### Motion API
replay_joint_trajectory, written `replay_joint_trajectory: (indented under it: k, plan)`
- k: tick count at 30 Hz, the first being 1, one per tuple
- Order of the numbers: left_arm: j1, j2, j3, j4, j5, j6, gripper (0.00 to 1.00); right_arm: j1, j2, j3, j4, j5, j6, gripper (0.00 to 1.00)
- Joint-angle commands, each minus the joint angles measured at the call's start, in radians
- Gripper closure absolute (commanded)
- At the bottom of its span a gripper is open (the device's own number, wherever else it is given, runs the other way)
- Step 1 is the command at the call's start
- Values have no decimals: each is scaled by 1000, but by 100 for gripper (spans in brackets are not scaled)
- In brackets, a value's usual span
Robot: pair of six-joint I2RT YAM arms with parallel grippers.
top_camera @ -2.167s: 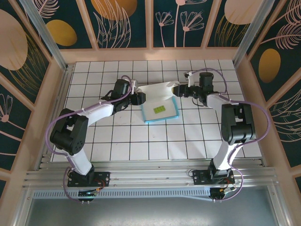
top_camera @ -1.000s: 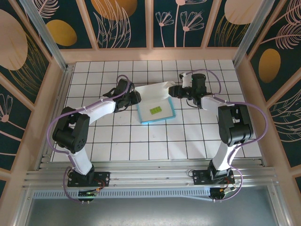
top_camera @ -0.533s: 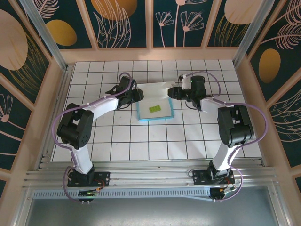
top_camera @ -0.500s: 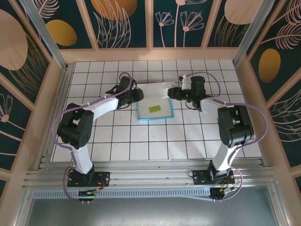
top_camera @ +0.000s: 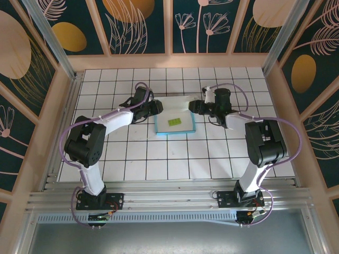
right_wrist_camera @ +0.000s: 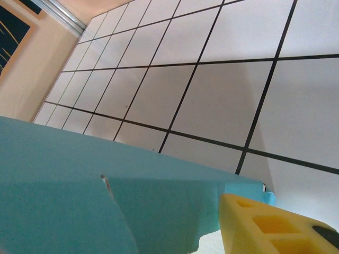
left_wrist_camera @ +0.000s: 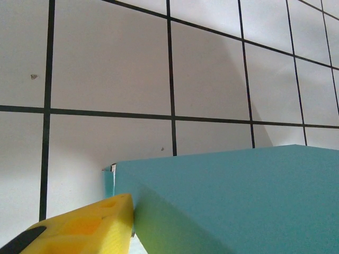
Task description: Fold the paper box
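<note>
Top external view shows the thin white-and-teal card paper box (top_camera: 175, 121) mid-surface (top_camera: 159, 159), its far flap now folded lower, with left end effector (top_camera: 157, 107) and right end effector (top_camera: 194, 106) pinching its far corners, so folding advances.

tabletop (top_camera: 159, 159): white tiles, black grid | walls (top_camera: 143, 26): dark teal floral panels | frame (top_camera: 169, 61): pale wood

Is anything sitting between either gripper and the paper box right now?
Nothing visible. The left gripper and right gripper are at the far flap of the paper box, one at each end, fingers against its teal card.
</note>
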Motion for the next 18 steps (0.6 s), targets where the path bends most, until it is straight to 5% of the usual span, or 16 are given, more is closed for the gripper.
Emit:
replay_joint_trajectory:
  k: [1, 18]
  plan:
    - [-3, -7, -39, 31, 37, 21, 57, 18, -41, -35, 42, 5, 18, 52]
    - [-4, -27, -118, 86, 58, 31, 56, 48, -54, -119, 95, 26, 27, 51]
